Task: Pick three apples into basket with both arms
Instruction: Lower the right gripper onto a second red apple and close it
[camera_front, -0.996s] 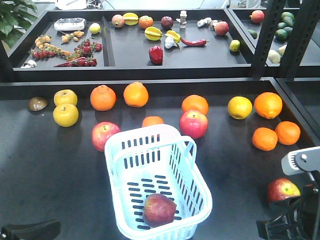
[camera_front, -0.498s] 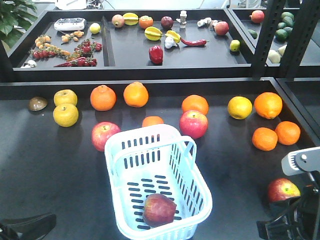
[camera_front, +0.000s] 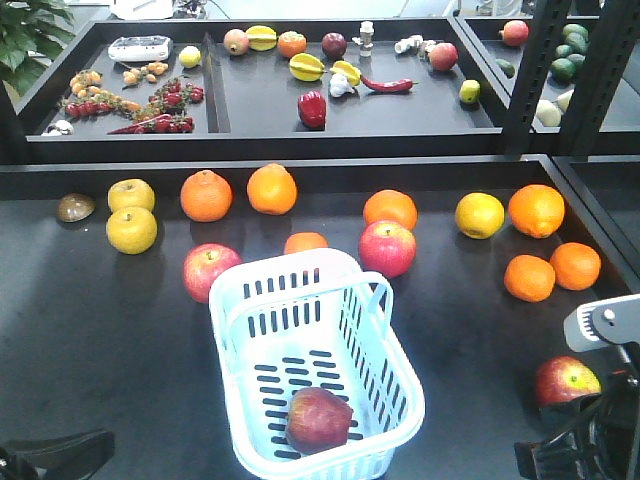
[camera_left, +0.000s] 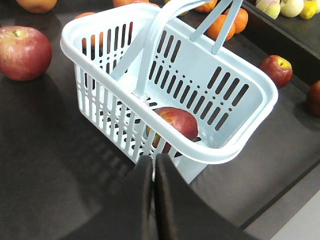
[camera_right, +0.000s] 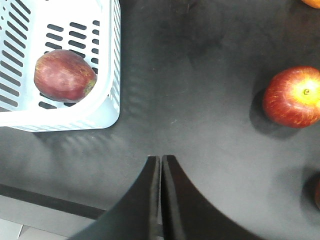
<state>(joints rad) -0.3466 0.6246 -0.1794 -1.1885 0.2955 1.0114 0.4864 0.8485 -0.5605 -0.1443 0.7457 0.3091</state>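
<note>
basket sits on black table, front centre, handle up. one apple in basket lies on the slotted bottom at the near end, dark red, also seen from left wrist and right wrist. four more apples loose on the table: left apple just beside the basket's far left corner, middle apple near its far right corner, right apple well apart at the right, close to the right arm, fourth apple at the near right by the same arm.

left gripper has both fingers pressed together with nothing between them, tips over bare table left of the basket, not touching it. left arm only a dark edge at the bottom left in the front view.

right gripper fingers also closed tight on nothing, over bare table between the basket and the right apple, touching neither.

oranges and yellow fruit spread along the back of the table. raised tray behind holds mixed produce.
</note>
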